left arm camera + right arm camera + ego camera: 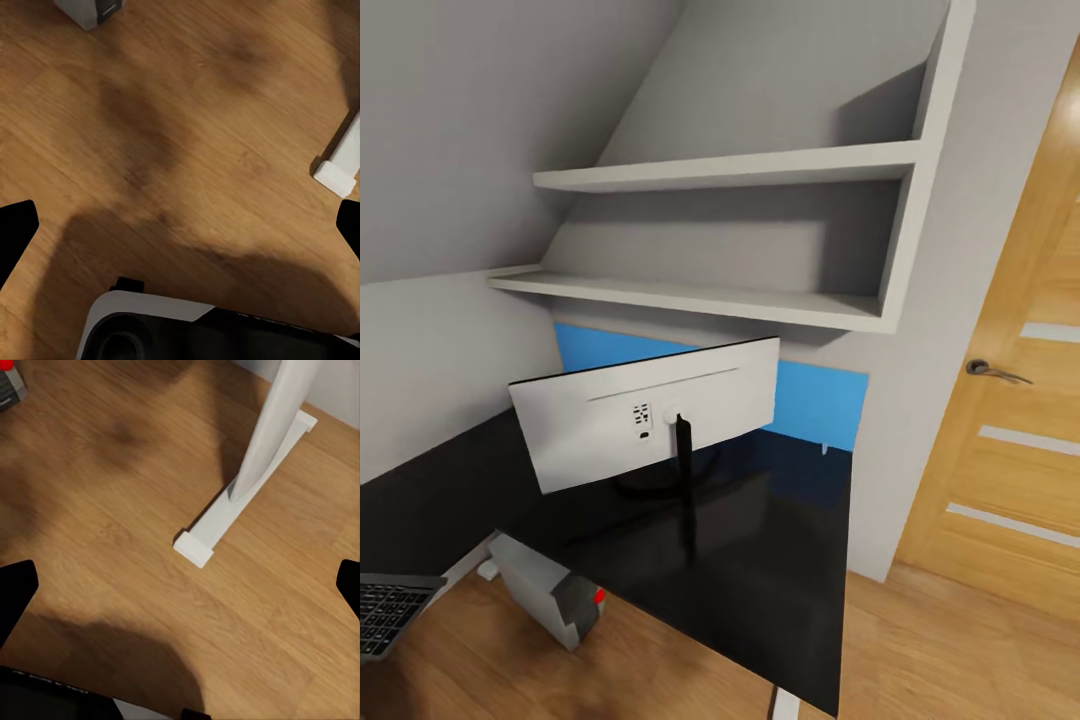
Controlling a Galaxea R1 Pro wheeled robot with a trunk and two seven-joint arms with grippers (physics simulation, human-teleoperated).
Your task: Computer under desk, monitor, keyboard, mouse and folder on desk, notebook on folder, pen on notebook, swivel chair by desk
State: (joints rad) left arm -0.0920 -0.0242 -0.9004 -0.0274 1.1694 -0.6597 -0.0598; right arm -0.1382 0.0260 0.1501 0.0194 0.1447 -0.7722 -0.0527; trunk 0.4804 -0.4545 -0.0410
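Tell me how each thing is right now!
Monitor: upright on the desk, back facing us.
Computer: on the floor by the desk's edge.
Keyboard: up off the floor, at the left desk's edge, partly out of view.
Door: closed.
Left and right grippers: open, empty.

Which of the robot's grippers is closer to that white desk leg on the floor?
Right, it seems. The right gripper hangs almost over the end of the desk leg's foot; from the left gripper, that foot lies well off to one side.
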